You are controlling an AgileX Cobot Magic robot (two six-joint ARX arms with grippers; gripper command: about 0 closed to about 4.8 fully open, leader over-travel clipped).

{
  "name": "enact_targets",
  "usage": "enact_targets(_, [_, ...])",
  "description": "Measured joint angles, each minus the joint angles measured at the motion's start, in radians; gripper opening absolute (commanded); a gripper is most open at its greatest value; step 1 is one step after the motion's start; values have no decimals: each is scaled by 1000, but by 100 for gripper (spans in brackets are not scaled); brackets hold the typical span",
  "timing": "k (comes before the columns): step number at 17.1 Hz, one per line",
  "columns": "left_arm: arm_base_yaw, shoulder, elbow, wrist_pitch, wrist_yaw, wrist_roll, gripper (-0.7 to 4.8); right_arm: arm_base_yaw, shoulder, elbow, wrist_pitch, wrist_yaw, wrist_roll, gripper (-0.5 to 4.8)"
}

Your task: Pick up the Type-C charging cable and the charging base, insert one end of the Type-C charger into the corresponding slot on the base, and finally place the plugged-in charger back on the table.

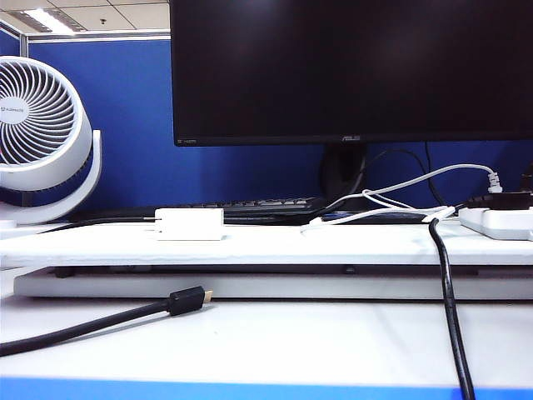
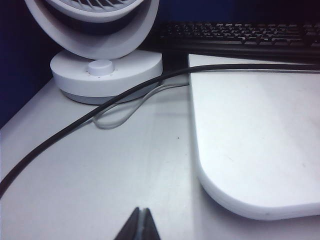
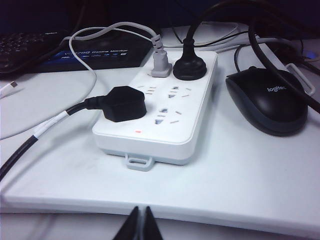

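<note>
The charging base [image 1: 190, 224], a small white block, lies on the raised white board of the table [image 1: 333, 247], left of centre. The thin white Type-C charging cable [image 1: 375, 214] trails across the board towards the right, its small plug end [image 1: 315, 222] pointing at the base; that plug [image 3: 10, 89] also shows in the right wrist view. Neither gripper appears in the exterior view. My left gripper [image 2: 140, 214] is shut and empty above the bare desk beside the board's rounded corner [image 2: 240, 195]. My right gripper [image 3: 140, 211] is shut and empty at the board's near edge [image 3: 225, 207].
A thick black cable with a gold-tipped plug [image 1: 190, 298] lies on the front desk. A white power strip [image 3: 160, 115] with several plugs, a black mouse [image 3: 267, 100] and a second black cable [image 1: 450, 308] crowd the right. A white fan [image 2: 105, 70], keyboard [image 2: 240, 35] and monitor [image 1: 350, 71] stand behind.
</note>
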Motion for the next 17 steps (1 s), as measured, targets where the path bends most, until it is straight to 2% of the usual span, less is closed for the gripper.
enact_targets(7, [0,0,-1,8,0,-9,-4,0,0,0,14,-4,3,-1])
enact_targets(9, [0,0,15,25,-3,-94,-4,0,0,22,22,1,58,-2])
enact_targets(10, [0,0,69,58,-3,-132,-4,0,0,85,14,26,82,-2])
enact_targets(13, [0,31,167,84,-3,-134,-4,0,10,218,23,98,90,-2])
enact_targets(17, [0,240,321,117,28,-130,-4,0,140,393,11,110,91,-2])
